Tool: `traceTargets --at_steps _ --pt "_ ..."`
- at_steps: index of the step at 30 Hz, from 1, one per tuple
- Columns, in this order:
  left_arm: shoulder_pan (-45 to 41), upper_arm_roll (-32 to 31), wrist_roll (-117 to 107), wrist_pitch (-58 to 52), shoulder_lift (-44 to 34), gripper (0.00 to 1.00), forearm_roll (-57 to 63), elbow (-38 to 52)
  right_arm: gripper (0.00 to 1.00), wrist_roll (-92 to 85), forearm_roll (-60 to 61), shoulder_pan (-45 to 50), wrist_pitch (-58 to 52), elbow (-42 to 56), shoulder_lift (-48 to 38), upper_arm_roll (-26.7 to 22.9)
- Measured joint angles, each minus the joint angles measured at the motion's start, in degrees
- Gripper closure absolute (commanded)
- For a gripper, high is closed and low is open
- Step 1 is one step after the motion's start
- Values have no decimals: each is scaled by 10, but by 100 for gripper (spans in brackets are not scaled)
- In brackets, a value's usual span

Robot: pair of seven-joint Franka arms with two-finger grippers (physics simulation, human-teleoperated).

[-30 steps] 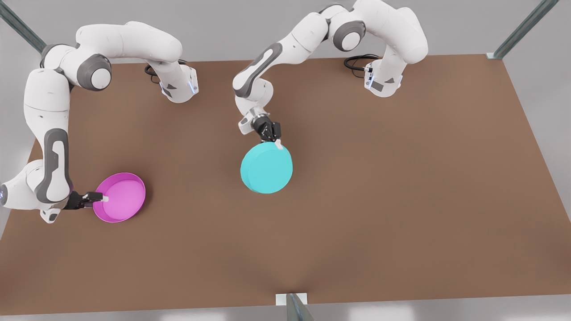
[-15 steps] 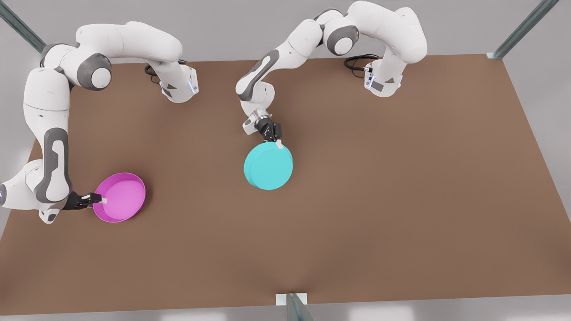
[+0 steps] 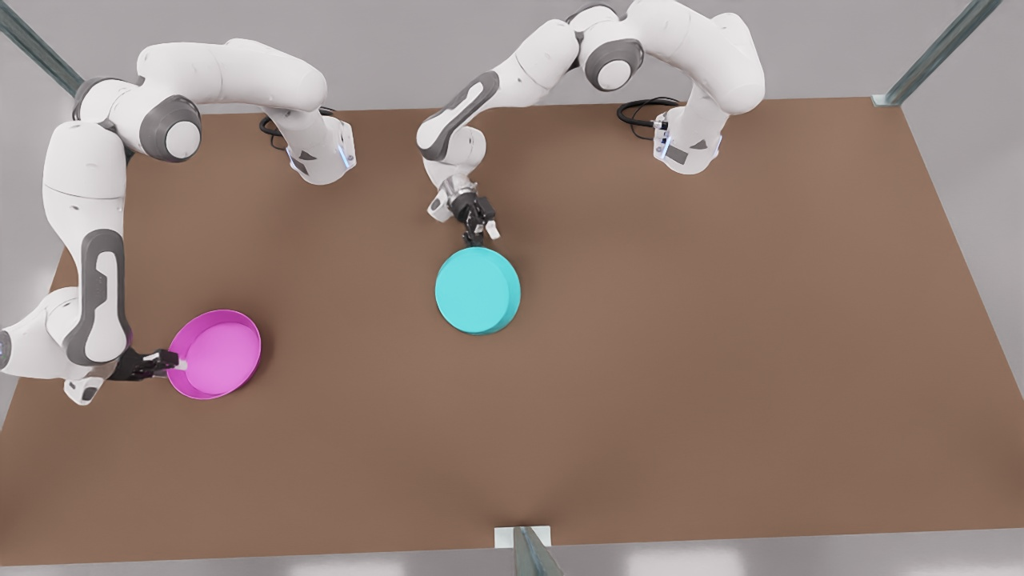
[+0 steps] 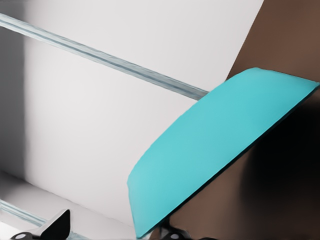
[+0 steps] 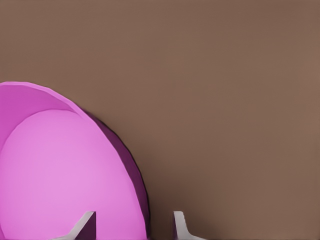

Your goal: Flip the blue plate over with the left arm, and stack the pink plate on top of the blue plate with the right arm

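- Turquoise plastic, smooth and matte: the blue plate (image 3: 478,290) is a round shallow dish upside down but still tilted, flat base up, low rim raised off the table (image 3: 720,336), around the middle, a bit toward the far edge.
- In the left wrist view the blue plate (image 4: 220,150) shows as a plain flat cyan face w/ a crisp curved edge.
- Left gripper (image 3: 480,232) hangs just beyond the plate's far rim, one finger touching it; fingers spread w/ a gap, nothing between them. White pads on black fingers.
- Magenta plastic, lighter pink inside: the pink plate (image 3: 216,354) sits right way up, near the table's edge at the front view's left, well apart from the blue one.
- Right gripper (image 3: 178,364) is at the pink plate's rim on the side facing that edge. In the right wrist view its fingers (image 5: 85,226) straddle the rim wall of the pink plate (image 5: 65,175), one inside, one outside; gap wider than the wall, so not clamped.
- Table: flat brown board, even matte surface.
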Motion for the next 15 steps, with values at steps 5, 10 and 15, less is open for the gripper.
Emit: traceTargets --at_steps 5,10,15 --pt "-2 0 132 -23 -16 0 -56 0 54 -1 -1 1 1 0 0 0" --pt "-3 -5 338 -124 -13 0 -110 -4 56 -1 -1 1 1 0 0 0" --pt "69 -4 501 -139 -185 0 -203 -115 54 -2 -1 1 0 0 0 0"
